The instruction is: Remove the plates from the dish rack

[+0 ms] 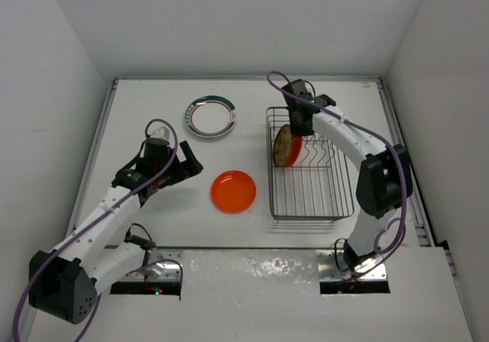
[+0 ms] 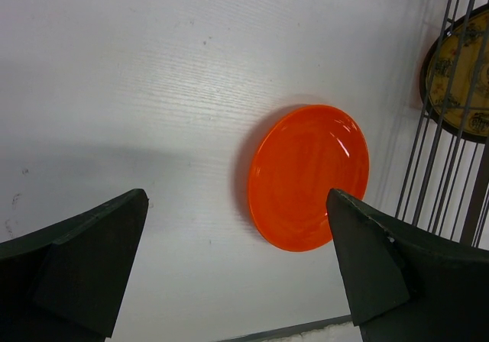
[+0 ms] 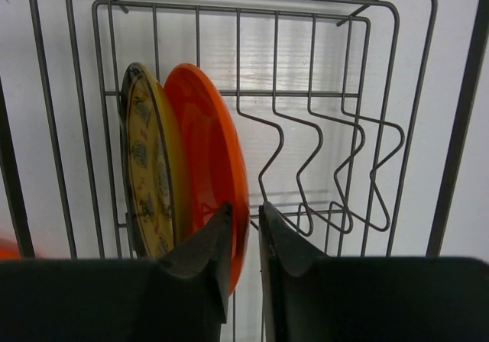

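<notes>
The wire dish rack stands right of centre. Two plates stand upright at its far left end: a yellow patterned plate and a plain orange plate. In the top view they show together. My right gripper reaches down into the rack, also in the top view. Its jaws are closed narrowly on the orange plate's rim. A plain orange-red plate lies flat on the table. My left gripper is open and empty beside it, with the plate ahead of the fingers.
A white plate with a green-and-red rim lies on the table at the back left of the rack. White walls enclose the table on three sides. The rack's tines stand bare to the right.
</notes>
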You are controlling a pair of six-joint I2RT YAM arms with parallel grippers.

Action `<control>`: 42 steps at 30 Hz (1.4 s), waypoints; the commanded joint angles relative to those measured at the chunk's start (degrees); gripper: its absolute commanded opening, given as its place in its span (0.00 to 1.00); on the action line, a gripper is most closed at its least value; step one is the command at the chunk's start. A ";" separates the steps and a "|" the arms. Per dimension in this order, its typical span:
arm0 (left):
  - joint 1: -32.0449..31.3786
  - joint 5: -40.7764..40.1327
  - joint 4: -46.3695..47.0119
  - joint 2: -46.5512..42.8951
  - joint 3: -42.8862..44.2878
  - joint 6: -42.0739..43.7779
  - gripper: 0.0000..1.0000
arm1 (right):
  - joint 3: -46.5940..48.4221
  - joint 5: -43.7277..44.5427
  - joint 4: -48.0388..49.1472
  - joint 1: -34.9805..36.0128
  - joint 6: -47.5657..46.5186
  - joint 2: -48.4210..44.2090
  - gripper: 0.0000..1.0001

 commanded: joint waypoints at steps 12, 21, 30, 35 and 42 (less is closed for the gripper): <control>-0.65 0.36 -0.80 4.95 14.17 3.48 1.00 | 16.51 17.78 -13.88 2.34 -4.18 -1.64 0.00; -0.65 33.81 21.67 13.65 24.36 2.35 1.00 | 22.51 8.99 -14.43 2.95 -10.16 -12.70 0.00; -1.00 44.22 28.91 20.16 24.54 1.72 0.95 | 4.84 -47.48 12.89 2.95 -0.60 -21.60 0.00; -0.92 43.34 28.56 19.90 23.40 1.46 0.20 | -0.96 -52.95 21.26 2.95 5.48 -20.45 0.00; -1.01 27.10 17.84 17.01 16.91 1.64 0.00 | -2.38 -29.68 9.52 2.78 0.91 -19.49 0.96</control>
